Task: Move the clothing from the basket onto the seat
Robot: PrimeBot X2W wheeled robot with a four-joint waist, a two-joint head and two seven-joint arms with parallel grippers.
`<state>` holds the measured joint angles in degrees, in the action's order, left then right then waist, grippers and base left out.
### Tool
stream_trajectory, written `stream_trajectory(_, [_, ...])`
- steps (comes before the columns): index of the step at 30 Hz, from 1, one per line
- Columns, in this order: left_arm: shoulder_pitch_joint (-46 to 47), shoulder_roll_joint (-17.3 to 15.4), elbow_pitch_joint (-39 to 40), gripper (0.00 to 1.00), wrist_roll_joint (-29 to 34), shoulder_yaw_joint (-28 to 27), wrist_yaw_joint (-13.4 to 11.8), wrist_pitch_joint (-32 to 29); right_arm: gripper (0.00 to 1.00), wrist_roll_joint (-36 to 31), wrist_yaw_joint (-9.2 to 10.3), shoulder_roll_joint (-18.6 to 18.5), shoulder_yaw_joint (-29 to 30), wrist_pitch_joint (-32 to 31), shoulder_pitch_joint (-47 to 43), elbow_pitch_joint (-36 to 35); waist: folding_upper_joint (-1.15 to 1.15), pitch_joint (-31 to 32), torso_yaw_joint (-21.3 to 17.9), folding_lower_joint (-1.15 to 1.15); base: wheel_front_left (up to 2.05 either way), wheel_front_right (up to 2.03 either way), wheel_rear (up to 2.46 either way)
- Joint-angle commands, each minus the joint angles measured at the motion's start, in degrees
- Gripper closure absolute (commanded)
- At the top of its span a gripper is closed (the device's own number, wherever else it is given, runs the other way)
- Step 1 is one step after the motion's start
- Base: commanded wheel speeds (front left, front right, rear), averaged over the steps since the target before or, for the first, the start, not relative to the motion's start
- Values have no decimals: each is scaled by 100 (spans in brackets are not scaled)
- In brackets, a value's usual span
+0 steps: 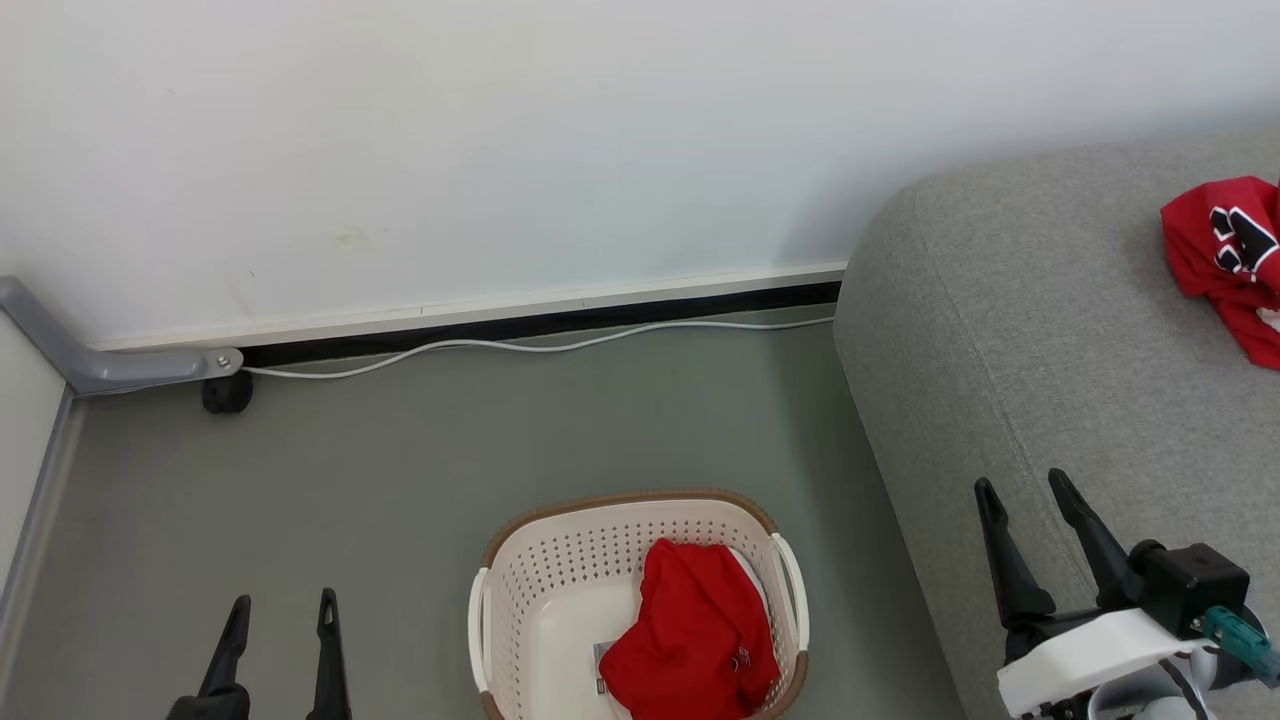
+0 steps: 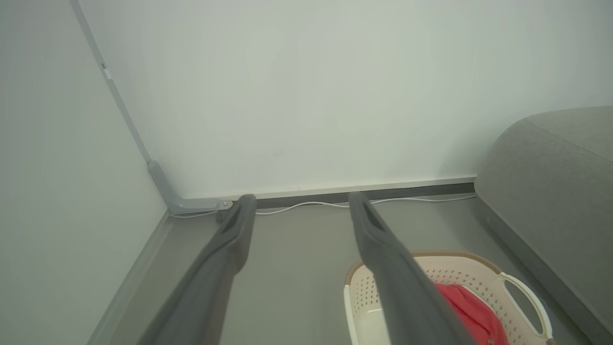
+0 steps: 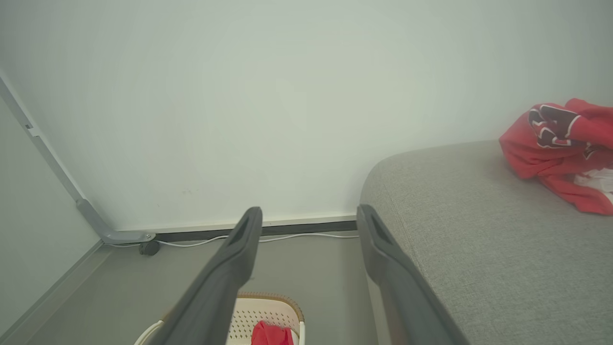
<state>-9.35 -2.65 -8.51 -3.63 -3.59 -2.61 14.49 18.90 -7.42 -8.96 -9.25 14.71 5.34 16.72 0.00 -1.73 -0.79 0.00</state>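
Left gripper point(image 1: 284, 598): two long dark fingers spread wide, nothing between them, above the grey-green floor point(image 1: 400, 470).
Right gripper point(image 1: 1022, 482): fingers also parted and empty, over the rounded front edge of the large grey woven-fabric sofa point(image 1: 1050, 350).
Oval cream-white perforated plastic basket with a brown rim point(image 1: 620, 498): on the floor between the two grippers, right of the left one and left of the right one.
Crumpled bright red garment point(image 1: 695, 630): inside the basket, on the side nearer the right gripper (a label sticker shows beside it).
Second bright red garment with a black-and-white patch point(image 1: 1225, 260): on the sofa, ahead and to the right of the right gripper, well apart from it.
Thin white cable point(image 1: 540, 347): along the wall's foot, well ahead of both grippers.
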Motion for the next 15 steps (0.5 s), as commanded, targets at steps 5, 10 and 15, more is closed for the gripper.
stream_trajectory(5, [90,-24,150,0,-147,-111,-61,51,0,-72,-7,-36,-86,29,106,-125,0,-29,-28,0,0,0,0])
stream_trajectory(10, [215,-24,13,0,-320,123,-11,51,0,-49,-7,-54,-178,29,234,-248,0,-274,-31,0,0,0,0])
stream_trajectory(15, [439,-23,-226,0,-524,468,7,51,0,2,-7,-89,-326,29,448,-406,0,-621,-69,0,0,0,0])
